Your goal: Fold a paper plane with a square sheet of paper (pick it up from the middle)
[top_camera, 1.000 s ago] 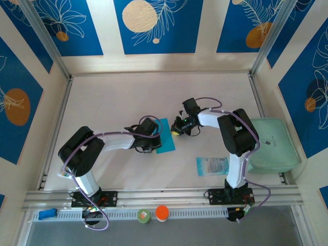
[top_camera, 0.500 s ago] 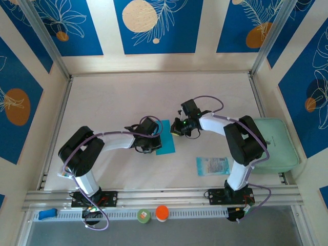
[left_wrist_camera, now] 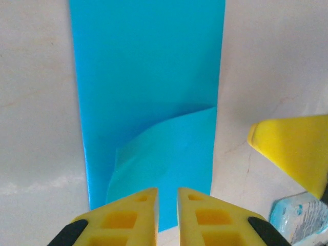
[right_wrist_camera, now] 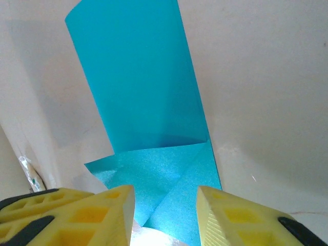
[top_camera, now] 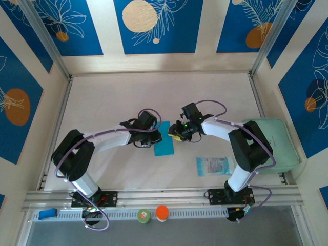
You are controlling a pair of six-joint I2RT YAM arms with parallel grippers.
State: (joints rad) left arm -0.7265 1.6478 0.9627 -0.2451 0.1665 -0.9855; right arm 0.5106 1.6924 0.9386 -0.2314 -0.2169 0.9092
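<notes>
Right gripper [right_wrist_camera: 164, 205] is spread over the lifted flap of the square sheet of paper [left_wrist_camera: 148, 77]. Left gripper [left_wrist_camera: 167, 197] is nearly together just behind it — grip unclear. Likely light, limp, easily creased — pinch mid-sheet.

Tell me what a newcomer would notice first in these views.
The bright cyan paper at the middle of the table, a narrow strip with a loose folded flap. Both grippers meet over it, the left gripper on its left and the right gripper on its right, the right one's yellow fingers apart. A mint pad lies at the right edge.
</notes>
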